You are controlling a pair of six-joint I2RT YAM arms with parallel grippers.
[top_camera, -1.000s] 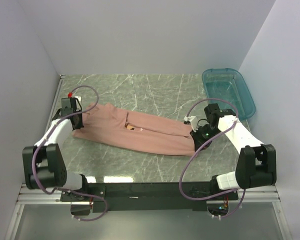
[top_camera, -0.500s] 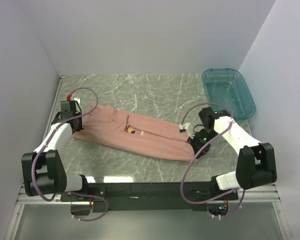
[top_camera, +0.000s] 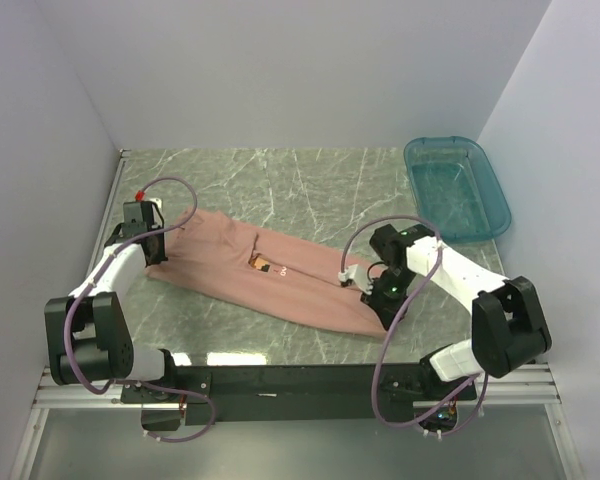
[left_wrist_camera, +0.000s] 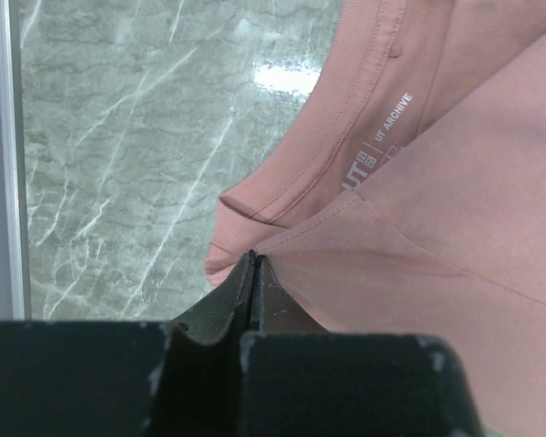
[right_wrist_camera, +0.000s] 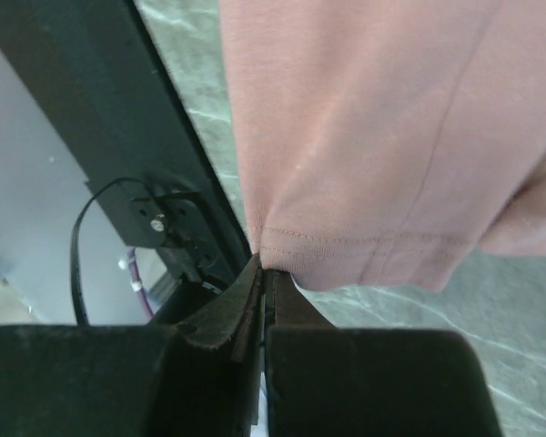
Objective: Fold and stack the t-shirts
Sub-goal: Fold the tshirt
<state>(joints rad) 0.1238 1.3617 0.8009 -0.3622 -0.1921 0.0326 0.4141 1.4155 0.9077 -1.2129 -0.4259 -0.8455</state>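
On the table (top_camera: 310, 180), the shirt (top_camera: 290, 280) lies as a long folded band between the two arms, well apart from the tub (top_camera: 458, 188). Over the last second the right gripper (top_camera: 372, 292) has drawn its end of the band toward the front edge of the table, and the band now slants more. The left gripper (top_camera: 153, 252) has kept its place. This suggests the band is being laid down at a new angle. Both pairs of jaws are pressed together on cloth: the left pinches an edge just beside the collar, the right a hem corner.
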